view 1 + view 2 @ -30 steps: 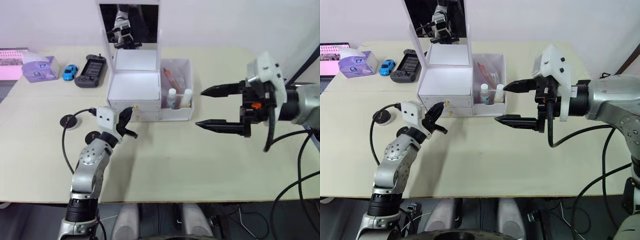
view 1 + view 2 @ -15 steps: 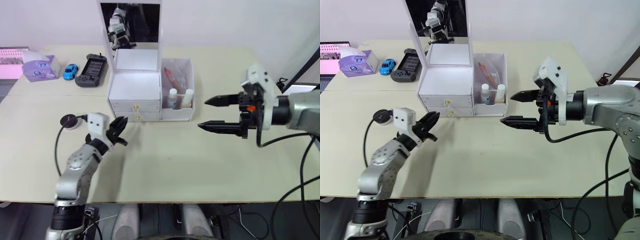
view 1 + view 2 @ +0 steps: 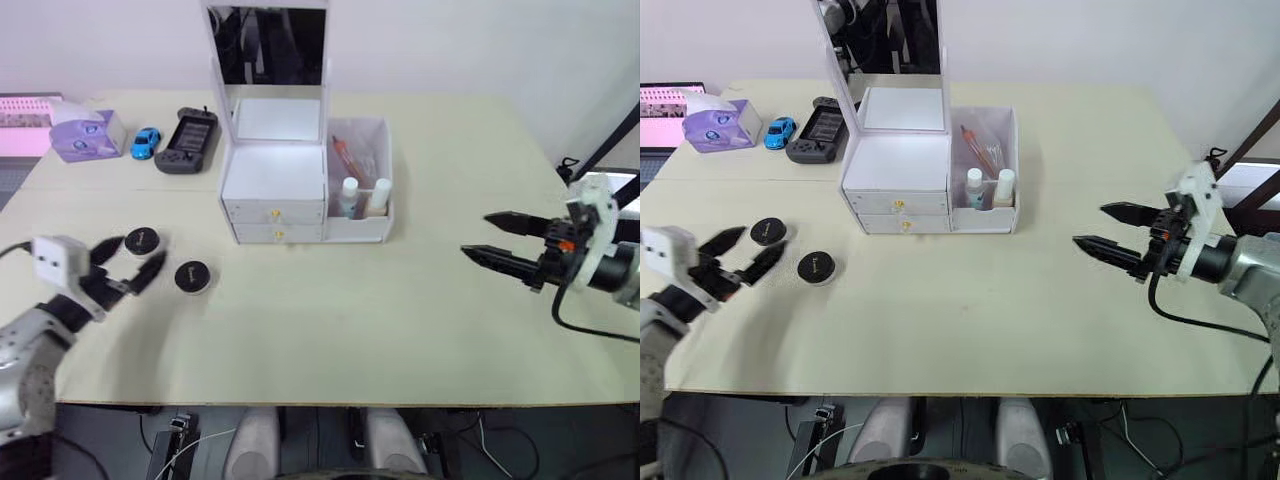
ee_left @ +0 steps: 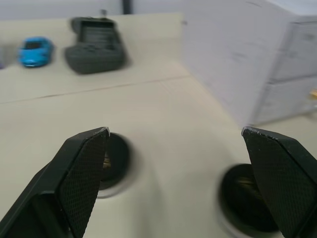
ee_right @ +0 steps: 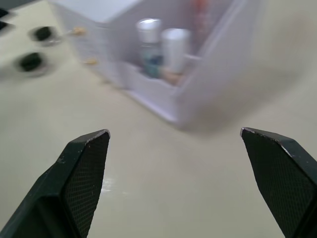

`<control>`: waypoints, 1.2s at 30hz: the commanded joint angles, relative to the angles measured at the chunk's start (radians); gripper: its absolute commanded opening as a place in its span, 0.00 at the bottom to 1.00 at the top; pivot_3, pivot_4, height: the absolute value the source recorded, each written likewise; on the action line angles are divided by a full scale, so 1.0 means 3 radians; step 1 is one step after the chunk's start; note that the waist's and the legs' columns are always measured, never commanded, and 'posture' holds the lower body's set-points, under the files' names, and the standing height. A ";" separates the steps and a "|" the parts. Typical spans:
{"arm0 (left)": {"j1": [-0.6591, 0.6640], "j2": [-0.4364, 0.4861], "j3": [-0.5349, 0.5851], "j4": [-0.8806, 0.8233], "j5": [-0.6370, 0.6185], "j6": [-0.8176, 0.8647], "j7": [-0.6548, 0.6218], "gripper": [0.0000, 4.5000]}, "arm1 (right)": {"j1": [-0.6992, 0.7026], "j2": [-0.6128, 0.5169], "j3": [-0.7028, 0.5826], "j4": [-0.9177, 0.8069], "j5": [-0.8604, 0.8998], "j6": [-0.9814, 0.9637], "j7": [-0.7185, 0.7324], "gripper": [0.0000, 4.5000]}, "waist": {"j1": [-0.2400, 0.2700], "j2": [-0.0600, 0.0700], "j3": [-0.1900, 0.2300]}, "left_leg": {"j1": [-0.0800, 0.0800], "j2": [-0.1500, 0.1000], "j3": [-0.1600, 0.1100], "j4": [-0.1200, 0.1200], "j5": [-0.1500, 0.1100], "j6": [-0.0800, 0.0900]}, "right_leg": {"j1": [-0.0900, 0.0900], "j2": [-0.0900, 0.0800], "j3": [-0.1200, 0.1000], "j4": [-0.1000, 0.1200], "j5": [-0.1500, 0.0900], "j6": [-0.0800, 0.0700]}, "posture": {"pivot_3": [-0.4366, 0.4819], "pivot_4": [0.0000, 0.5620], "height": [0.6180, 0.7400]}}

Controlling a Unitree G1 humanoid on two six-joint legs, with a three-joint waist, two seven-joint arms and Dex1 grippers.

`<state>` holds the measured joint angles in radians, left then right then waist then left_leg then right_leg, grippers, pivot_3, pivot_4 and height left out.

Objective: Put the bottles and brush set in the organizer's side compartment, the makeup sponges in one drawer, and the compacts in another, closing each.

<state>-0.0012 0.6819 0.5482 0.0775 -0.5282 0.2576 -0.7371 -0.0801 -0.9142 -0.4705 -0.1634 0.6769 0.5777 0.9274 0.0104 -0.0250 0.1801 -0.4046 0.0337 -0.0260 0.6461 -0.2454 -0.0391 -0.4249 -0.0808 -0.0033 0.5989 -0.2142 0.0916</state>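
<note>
The white organizer [image 3: 272, 190] stands mid-table with its mirror lid upright and both gold-knobbed drawers pushed in. Its side compartment [image 3: 387, 215] holds the two bottles [image 3: 349, 195] and the bagged brush set [image 3: 350, 160]. Two black compacts [image 3: 141, 240] [image 3: 192, 277] lie on the table to the organizer's left. My left gripper [image 3: 130, 262] hovers open just left of them, empty; in its wrist view a compact [image 4: 115, 161] lies beyond each finger. My right gripper [image 3: 476, 235] is open and empty, well right of the organizer. The makeup sponges are out of view.
At the far left of the table sit a purple tissue box [image 3: 85, 133], a blue toy car [image 3: 145, 142] and a black game controller [image 3: 187, 140]. A pink screen [image 3: 25, 110] shows at the left edge. Cables hang off the table's right side.
My left gripper left the drawer front, drew back leftward to the compacts and opened. My right gripper pulled back to the right, still open. The camera view also shifted.
</note>
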 commanded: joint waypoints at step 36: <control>-0.0009 -0.1409 -0.1868 -0.1415 0.0781 0.0067 0.1168 0.99 | -0.0917 0.0203 0.0824 -0.1148 0.0270 0.0656 -0.0554 1.00 | 0.0011 0.0004 -0.0003 | -0.0001 -0.0001 0.0000 0.0005 0.0000 0.0001 | 0.0004 0.0005 0.0008 0.0003 0.0019 -0.0011 | 0.48 0.27 1.00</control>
<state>0.0122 0.2811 0.0104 -0.3397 -0.3175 0.2998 -0.4260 -0.3303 -0.8444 -0.2068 -0.4900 0.7348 0.7627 0.7685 0.0137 -0.0238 0.1790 -0.4053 0.0331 -0.0260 0.6480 -0.2453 -0.0388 -0.4236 -0.0795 -0.0009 0.5994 -0.2086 0.0884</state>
